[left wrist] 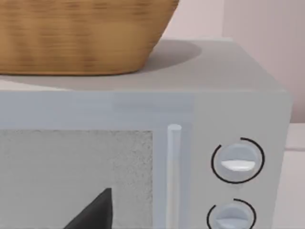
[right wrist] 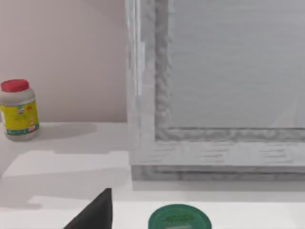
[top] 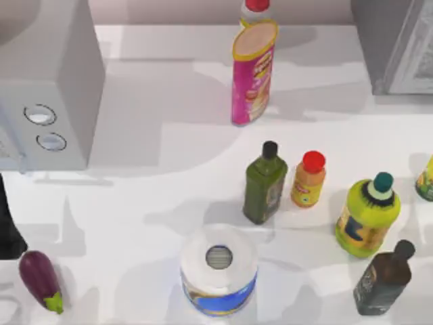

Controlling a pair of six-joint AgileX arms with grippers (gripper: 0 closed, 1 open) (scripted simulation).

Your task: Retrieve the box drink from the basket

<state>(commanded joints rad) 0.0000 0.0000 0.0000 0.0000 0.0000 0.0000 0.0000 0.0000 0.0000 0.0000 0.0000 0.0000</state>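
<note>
Still hunting: left gripper (left wrist: 95,212) faced the microwave (left wrist: 143,157), basket (left wrist: 76,38) on top. Fingers' state, can't tell. Needed lifting higher next.

1. No text, brand, number or sign is legible on any item.
2. Pink chip can (top: 252,74), lime-yellow bottle (top: 366,218), orange bottle (top: 308,180), red-capped jar (right wrist: 17,110): printed labels present, wording too blurred to read.

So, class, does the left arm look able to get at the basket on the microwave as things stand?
Probably yes. The basket sits on top of the microwave with nothing in front of it, but the left arm is low, facing the door, so it must rise first.
</note>
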